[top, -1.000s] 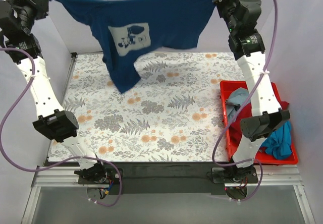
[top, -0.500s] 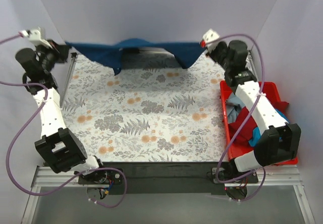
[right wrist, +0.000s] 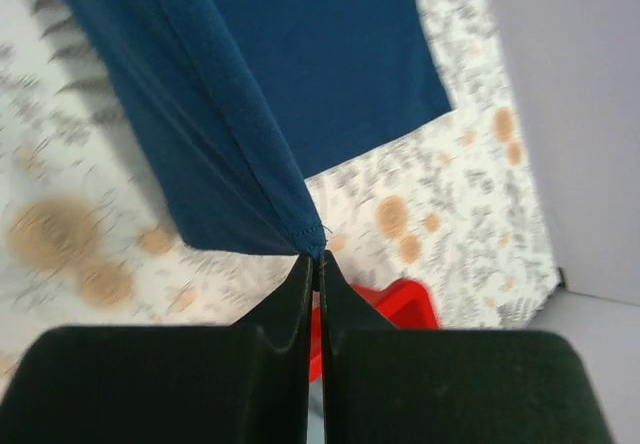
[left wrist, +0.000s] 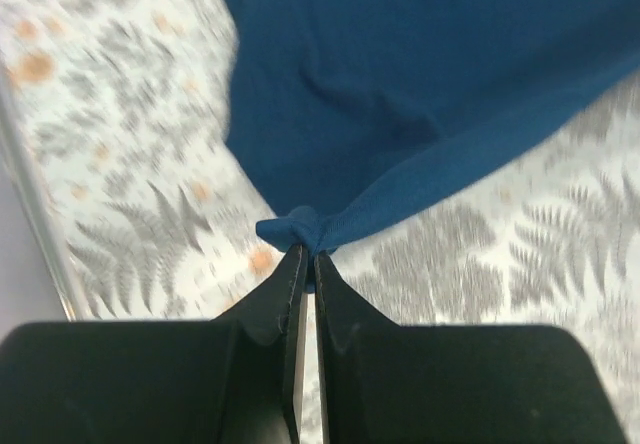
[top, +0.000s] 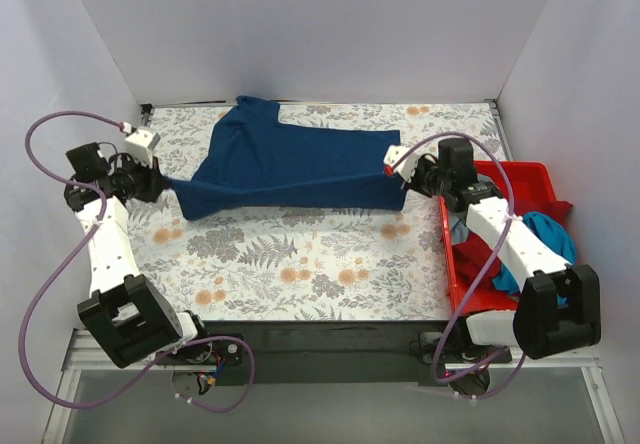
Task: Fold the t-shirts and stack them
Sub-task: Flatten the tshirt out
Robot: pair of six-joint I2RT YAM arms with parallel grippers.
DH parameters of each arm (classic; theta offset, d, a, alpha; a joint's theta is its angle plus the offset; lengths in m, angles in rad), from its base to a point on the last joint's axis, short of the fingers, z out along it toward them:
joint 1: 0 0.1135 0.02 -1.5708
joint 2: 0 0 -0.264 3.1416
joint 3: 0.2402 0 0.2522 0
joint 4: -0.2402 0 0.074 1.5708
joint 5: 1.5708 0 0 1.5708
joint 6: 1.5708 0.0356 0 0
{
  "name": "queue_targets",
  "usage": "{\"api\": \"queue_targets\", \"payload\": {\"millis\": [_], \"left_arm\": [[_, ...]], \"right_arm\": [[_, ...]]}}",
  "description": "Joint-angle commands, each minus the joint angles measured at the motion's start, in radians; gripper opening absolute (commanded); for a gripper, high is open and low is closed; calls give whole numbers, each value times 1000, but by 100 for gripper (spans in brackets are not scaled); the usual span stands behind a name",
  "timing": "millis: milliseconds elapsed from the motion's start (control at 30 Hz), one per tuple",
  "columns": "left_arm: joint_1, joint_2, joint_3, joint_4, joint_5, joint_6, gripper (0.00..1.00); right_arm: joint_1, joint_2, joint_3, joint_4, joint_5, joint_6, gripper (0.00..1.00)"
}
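Observation:
The navy blue t-shirt [top: 290,164] is spread over the far half of the floral table cover [top: 300,264], its plain side up and the print hidden. My left gripper [top: 165,186] is shut on the shirt's near left corner [left wrist: 300,229], well above the table. My right gripper [top: 395,172] is shut on the near right corner [right wrist: 310,239], beside the bin. The near edge of the shirt is stretched taut between the two grippers. Other shirts, teal-blue [top: 545,234], red [top: 478,254] and pale grey-blue [top: 455,232], lie heaped in the red bin.
The red plastic bin [top: 530,172] stands at the table's right edge, under my right arm. White walls close in the back and both sides. The floral cover shows bare between the shirt and the near edge.
Both grippers have come down and toward me from head height, carrying the shirt. It hung in the air between them before; now its far part lies on the table.

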Motion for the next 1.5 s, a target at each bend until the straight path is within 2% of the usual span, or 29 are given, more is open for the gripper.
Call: {"api": "queue_targets", "payload": {"millis": [0,33,133,300,433,467,600,667,733,900,1000,1033,1100,1267,1367,1400,1467], "left_arm": [[9,-9,-36,-382,-53,347,0],[9,-12,-58,-421,-80,437,0],[9,-33,-156,-504,-157,542,0],[7,-38,-304,-498,-257,573,0],[-10,60,-299,-406,-240,364,0],[-14,100,-280,-398,-210,264,0],[-21,281,-158,-364,-183,54,0],[-21,356,-112,-345,-185,12,0],[-21,388,-93,-332,-202,-22,3],[-16,330,-65,-219,-249,-76,23],[-16,236,-42,-216,-204,-22,31],[-17,208,-44,-220,-150,9,34],[-28,122,-52,-298,-110,168,38],[-103,-45,-148,-522,-98,526,38],[-197,-133,-258,-538,-177,567,37],[-258,-151,-288,-519,-200,549,37],[-301,-194,-363,-452,-226,532,38]], "right_arm": [[7,-88,-93,-169,-34,-102,1],[10,-102,-114,-186,-34,-132,1],[29,-151,-194,-272,-29,-198,1],[69,-212,-341,-296,33,-256,1],[101,-127,-315,-281,85,-173,1],[102,-99,-291,-282,92,-127,1],[107,47,-191,-293,141,-44,1],[109,76,-156,-296,153,-25,1],[115,95,-136,-310,153,-13,1],[133,96,-125,-339,150,19,4],[136,105,-110,-359,152,47,3],[135,108,-104,-364,152,53,1],[135,128,-76,-368,158,80,1],[135,214,-2,-405,162,146,1],[135,245,30,-424,159,157,1],[135,250,40,-425,156,162,1],[135,257,48,-436,155,165,1]]}}
